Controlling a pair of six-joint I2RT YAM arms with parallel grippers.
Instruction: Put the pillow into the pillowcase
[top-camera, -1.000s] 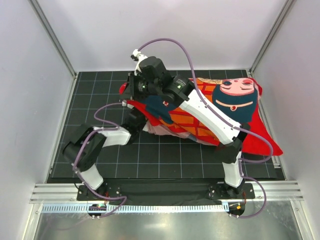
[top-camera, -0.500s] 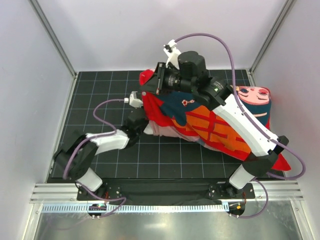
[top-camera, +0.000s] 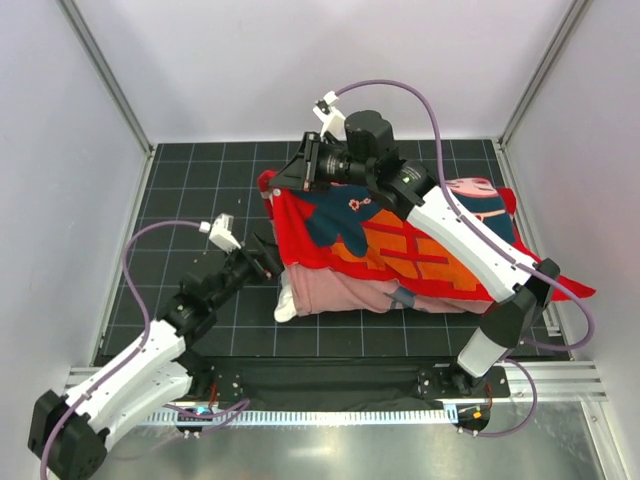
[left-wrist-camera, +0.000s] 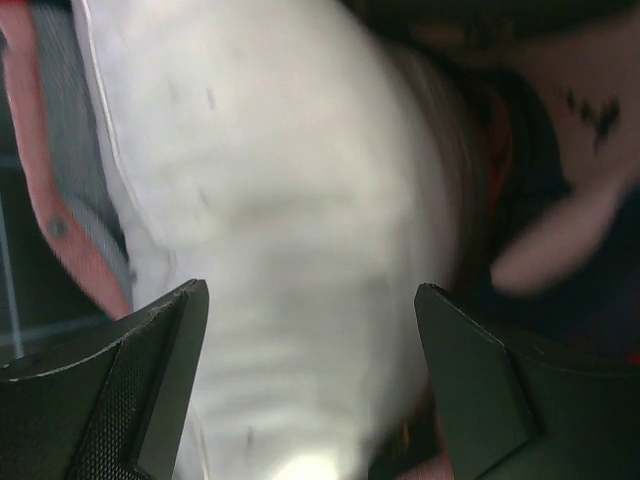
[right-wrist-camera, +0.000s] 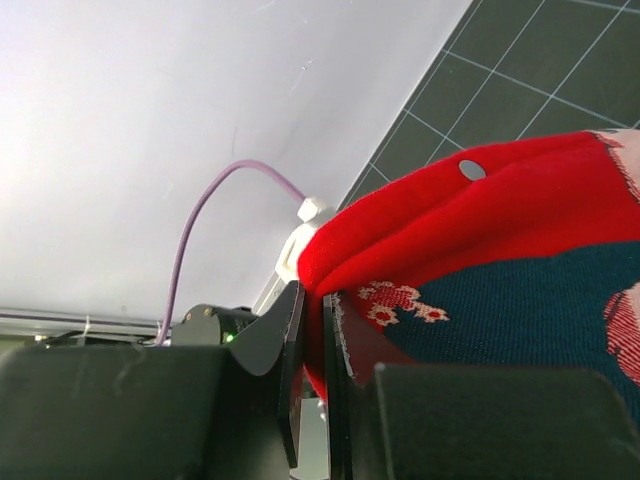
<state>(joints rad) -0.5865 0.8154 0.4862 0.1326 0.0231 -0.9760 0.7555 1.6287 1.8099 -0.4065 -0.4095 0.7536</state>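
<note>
The red pillowcase (top-camera: 400, 240) with cartoon faces lies draped across the middle of the mat, its pale pink reverse showing along the near edge. The white pillow (top-camera: 287, 303) is mostly under or inside it, and only its near left corner shows. My right gripper (top-camera: 303, 176) is shut on the pillowcase's far left red edge (right-wrist-camera: 520, 200) and holds it raised, with the pinch (right-wrist-camera: 325, 330) clear in the right wrist view. My left gripper (top-camera: 266, 258) is open just left of the pillow. In the left wrist view the gripper (left-wrist-camera: 310, 380) faces the pillow (left-wrist-camera: 270, 200) between wide fingers.
The black gridded mat (top-camera: 180, 200) lies between white walls, with a metal rail along the near edge (top-camera: 330, 385). The right arm's purple cable (top-camera: 420, 95) arcs over the far side. The pillowcase's right corner (top-camera: 575, 292) overhangs the mat's right edge.
My left arm has drawn back toward the near left and its gripper is out from under the fabric. My right gripper has kept the held edge at about the same height, and the pillowcase now covers more of the pillow.
</note>
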